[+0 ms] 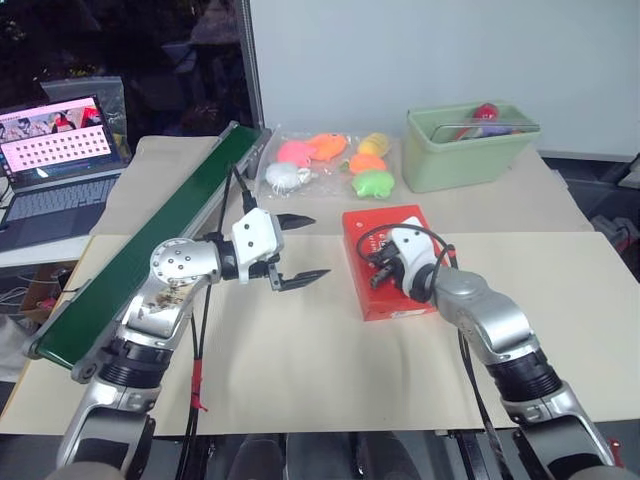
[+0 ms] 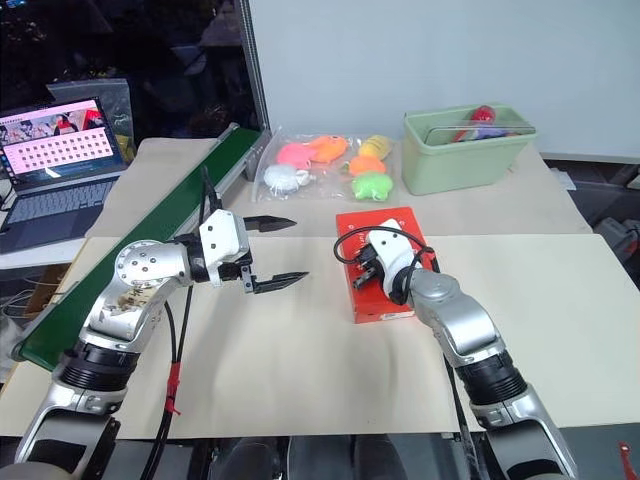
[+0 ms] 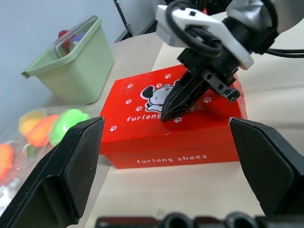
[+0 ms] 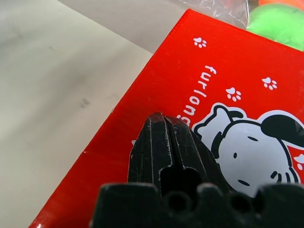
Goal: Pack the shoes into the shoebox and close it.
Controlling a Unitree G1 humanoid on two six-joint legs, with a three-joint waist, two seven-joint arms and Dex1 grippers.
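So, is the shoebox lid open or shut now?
Shut: the shoebox lid lies flat on top, and the right hand's closed tips rest on it.

Red shoebox (image 3: 180, 128) with white paw prints, a white cartoon dog, white lettering

**Bystanders on the table**

A pale green bin (image 1: 470, 150) sits at the far edge of the table (image 1: 300, 370), a clear bag of bright soft toys (image 1: 330, 163) beside it. A green conveyor belt (image 1: 150, 250) runs along the left. An open laptop (image 1: 55, 165) stands beyond.
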